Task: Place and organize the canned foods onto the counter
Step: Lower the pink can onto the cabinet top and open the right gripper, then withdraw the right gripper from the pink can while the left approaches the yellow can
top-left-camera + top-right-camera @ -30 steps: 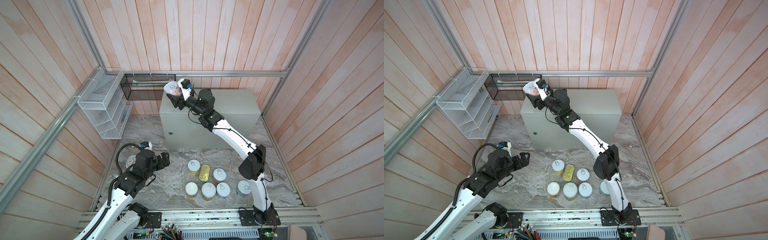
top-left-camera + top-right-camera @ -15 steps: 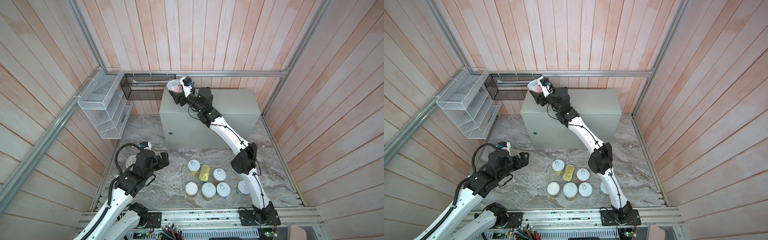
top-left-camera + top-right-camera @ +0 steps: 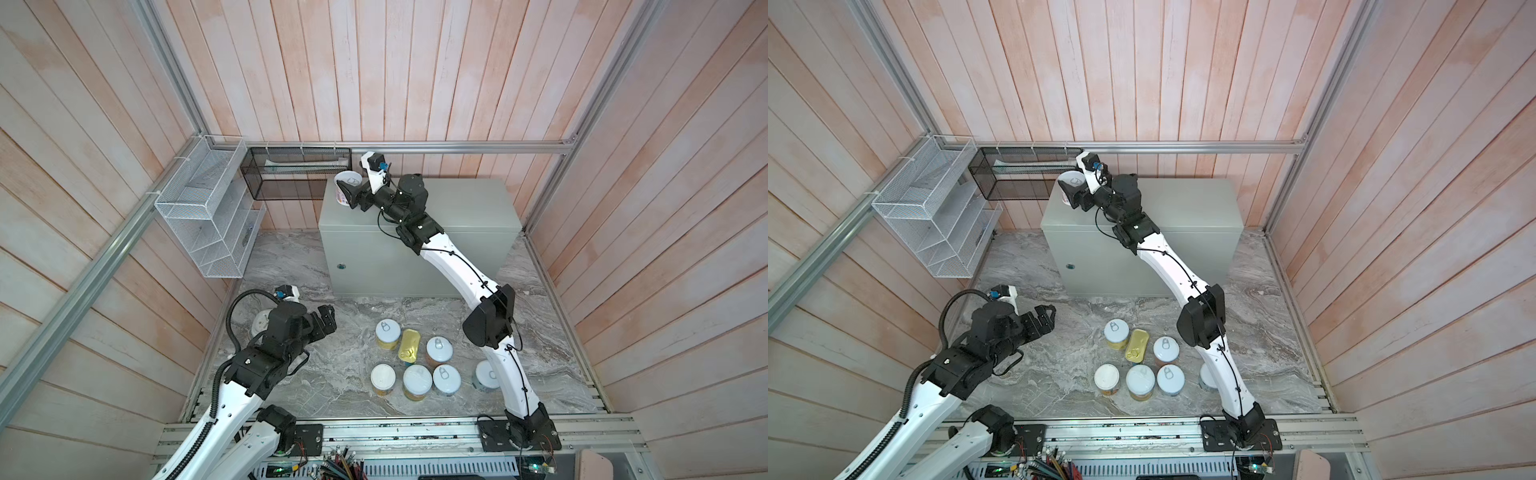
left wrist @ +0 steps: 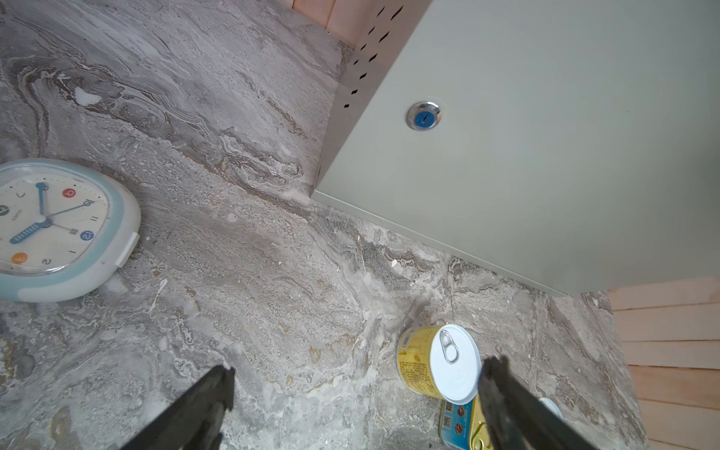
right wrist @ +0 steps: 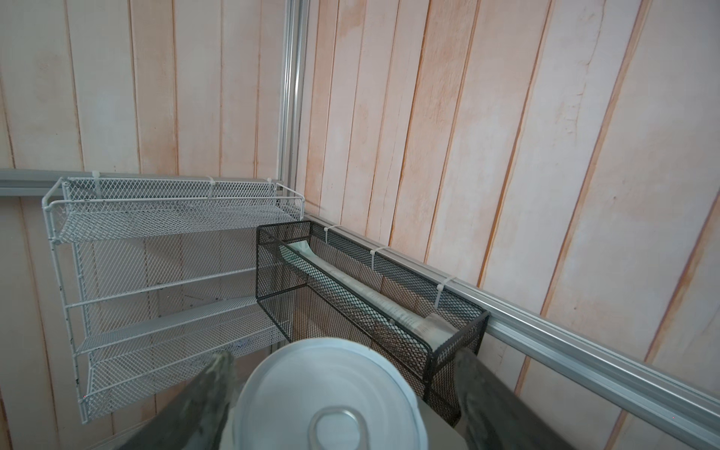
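A can (image 3: 346,185) with a white pull-tab lid and pink label stands upright at the back left corner of the grey-green counter (image 3: 457,208). My right gripper (image 5: 343,360) straddles it, open, with a gap showing between the lid (image 5: 323,393) and one finger. On the marble floor stand several more cans, among them a yellow one (image 3: 388,334) (image 4: 436,362), beside a gold tin (image 3: 409,353). One can (image 3: 484,376) is half hidden behind my right arm. My left gripper (image 3: 326,318) (image 4: 358,370) hovers open and empty over the floor, left of the cans.
A pale-blue clock (image 4: 50,230) lies on the floor under my left arm. A black mesh basket (image 3: 297,172) hangs on the back wall right beside the counter's left corner. A white wire rack (image 3: 208,208) is fixed to the left wall.
My right arm has moved the pink can towards the back left corner of the counter top, and its jaws have spread apart. The left arm has not moved.
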Controlling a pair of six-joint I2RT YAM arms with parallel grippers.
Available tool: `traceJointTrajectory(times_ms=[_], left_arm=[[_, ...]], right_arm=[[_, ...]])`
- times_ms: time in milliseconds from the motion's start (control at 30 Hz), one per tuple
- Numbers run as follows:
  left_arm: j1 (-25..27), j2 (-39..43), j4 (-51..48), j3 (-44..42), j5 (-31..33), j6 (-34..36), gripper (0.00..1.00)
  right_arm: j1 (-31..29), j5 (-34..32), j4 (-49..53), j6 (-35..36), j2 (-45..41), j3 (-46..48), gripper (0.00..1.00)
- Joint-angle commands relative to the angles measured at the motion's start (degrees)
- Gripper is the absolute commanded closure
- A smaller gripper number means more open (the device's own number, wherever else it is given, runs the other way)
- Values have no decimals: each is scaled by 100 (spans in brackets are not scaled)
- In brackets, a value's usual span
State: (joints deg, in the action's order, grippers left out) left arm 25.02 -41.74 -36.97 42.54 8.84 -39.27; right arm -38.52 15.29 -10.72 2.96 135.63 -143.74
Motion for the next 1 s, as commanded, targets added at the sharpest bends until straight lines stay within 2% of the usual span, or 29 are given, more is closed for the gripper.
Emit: traceJointTrajectory(times_ms=[0,233,367,600,800,900,967], left_arm=[[-24,120,-117,-17,17,-106,0],[-29,264,-171,-44,-97,-191,0],[-23,271,-255,4,-84,-85,0],[-13,248,-322,199,-158,156,0],[47,148,-14,73,-610,191,0],[234,32,99,55,-710,157,0],[519,-62,133,61,-547,130,0]], right_arm=[[37,-73,-21,-29,-162,101,12],[33,-149,105,4,-517,270,11],[21,-158,60,22,-1113,934,11],[-35,-327,-679,82,-2765,3185,10],[-68,-700,-1203,-93,-4638,5643,9],[-68,-895,-1300,-255,-5586,6821,7],[-68,-1000,-1141,-320,-6115,7374,7]])
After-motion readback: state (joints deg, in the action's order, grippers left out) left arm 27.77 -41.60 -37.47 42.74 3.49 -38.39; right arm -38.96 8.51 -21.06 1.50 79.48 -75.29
